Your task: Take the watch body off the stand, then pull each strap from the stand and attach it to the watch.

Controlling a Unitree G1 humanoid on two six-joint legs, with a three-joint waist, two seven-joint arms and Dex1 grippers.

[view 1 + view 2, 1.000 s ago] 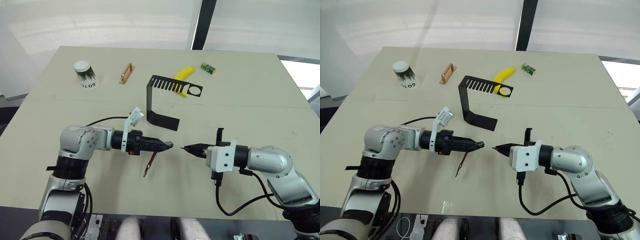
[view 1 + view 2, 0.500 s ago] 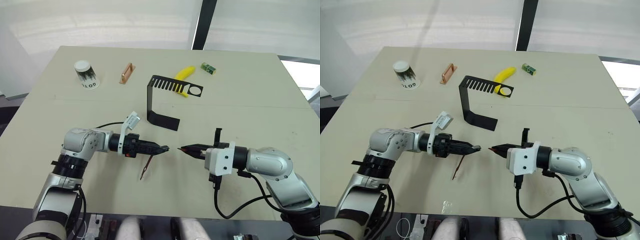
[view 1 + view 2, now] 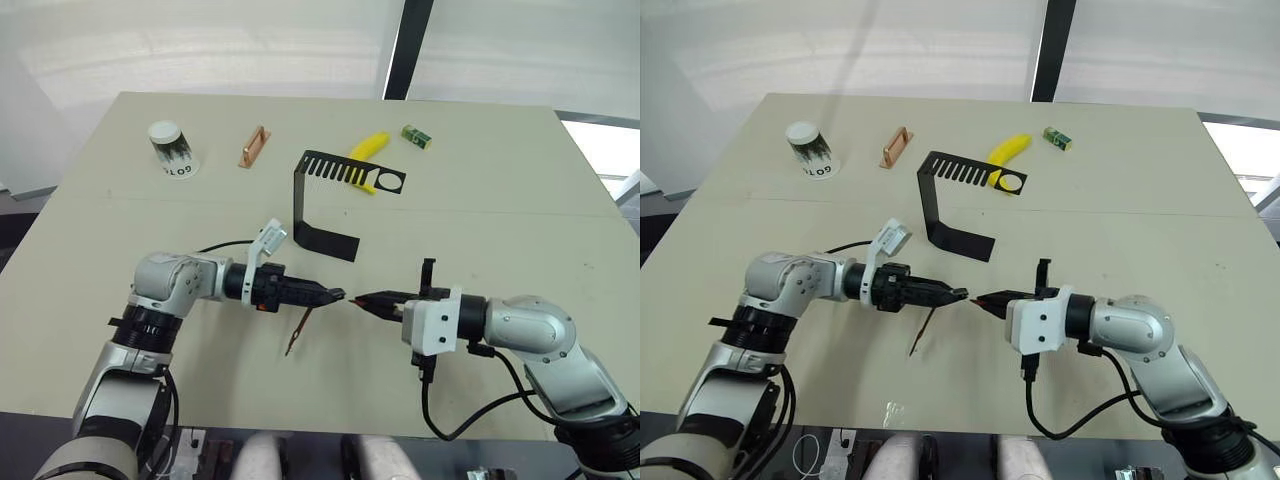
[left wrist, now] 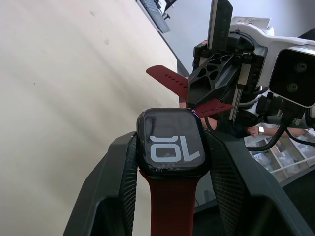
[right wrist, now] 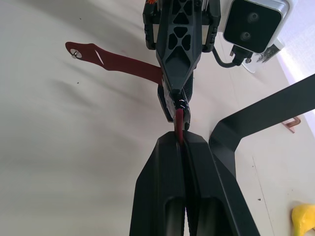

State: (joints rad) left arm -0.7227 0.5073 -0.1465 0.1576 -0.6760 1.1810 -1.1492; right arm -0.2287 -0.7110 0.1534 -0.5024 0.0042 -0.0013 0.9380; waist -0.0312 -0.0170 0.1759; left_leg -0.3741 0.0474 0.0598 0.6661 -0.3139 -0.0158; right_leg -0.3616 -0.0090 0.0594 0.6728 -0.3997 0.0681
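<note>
This looks like a robotics test lab: a plain beige rectangular surface [image 3: 480,190] stands before pale frosted wall panels split by a dark vertical post [image 3: 405,48] at 12 o'clock. Odd, unrelated props are scattered along its far side, namely a white paper cup with black print [image 3: 172,148] at 10 o'clock, a copper-coloured metal handle bar [image 3: 253,146] at 11 o'clock, a yellow plastic banana [image 3: 368,150] and a small green box [image 3: 417,136] near 1 o'clock. Loose black cables [image 3: 470,420] hang off the near edge.
</note>
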